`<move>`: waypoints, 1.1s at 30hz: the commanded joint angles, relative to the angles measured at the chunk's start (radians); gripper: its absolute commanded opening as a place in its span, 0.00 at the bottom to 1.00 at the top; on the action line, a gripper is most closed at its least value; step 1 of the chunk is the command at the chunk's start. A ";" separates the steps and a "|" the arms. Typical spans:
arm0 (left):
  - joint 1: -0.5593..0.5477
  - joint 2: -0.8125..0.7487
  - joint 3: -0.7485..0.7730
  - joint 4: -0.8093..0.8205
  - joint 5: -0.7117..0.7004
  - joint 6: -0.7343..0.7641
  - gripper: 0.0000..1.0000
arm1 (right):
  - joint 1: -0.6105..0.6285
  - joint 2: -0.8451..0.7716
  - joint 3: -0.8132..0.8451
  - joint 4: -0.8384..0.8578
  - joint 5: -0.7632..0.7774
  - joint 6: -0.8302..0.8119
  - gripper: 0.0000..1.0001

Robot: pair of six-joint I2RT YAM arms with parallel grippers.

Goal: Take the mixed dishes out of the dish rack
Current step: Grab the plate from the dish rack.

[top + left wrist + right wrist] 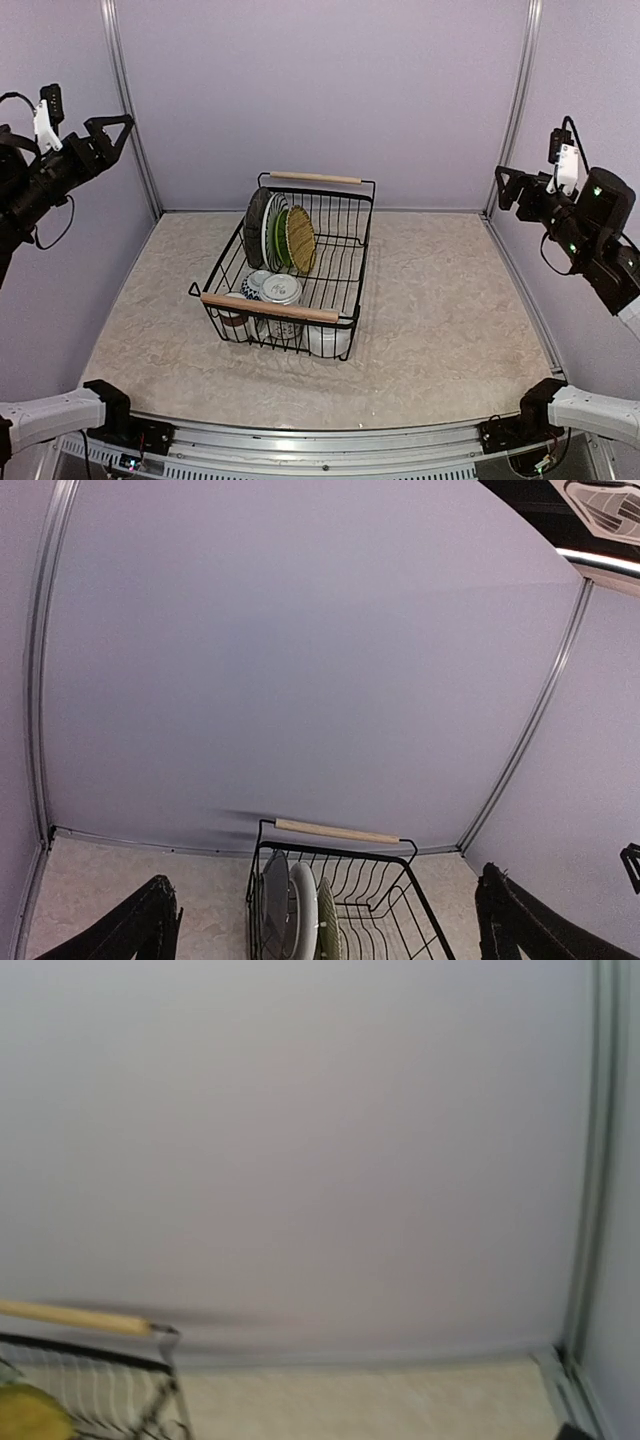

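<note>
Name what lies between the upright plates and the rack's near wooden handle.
In the top view: bare wire floor of the black rectangular dish rack, then a white patterned bowl beside the wooden handle.

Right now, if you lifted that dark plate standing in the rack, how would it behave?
The dark plate looks rigid and probably breakable. Standing on edge in the dish rack, it would likely roll or topple once freed. Its thin rim may slip.

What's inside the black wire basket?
In the dish rack, plates stand on edge at the back. Patterned bowls, a small brown mug and a white mug sit by the front handle. It covers part of them; anything underneath is hidden.
</note>
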 commanded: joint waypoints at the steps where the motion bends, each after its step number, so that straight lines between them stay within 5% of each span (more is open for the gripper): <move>1: 0.090 0.061 -0.015 -0.012 0.053 -0.051 0.99 | -0.083 0.101 -0.011 0.004 -0.010 0.032 1.00; 18: 0.166 0.446 0.047 -0.127 0.204 -0.161 0.99 | -0.257 0.450 0.003 -0.063 -0.046 0.123 1.00; 33: -0.063 0.952 0.494 -0.457 -0.001 -0.086 0.77 | -0.268 0.446 -0.046 -0.041 -0.302 0.122 1.00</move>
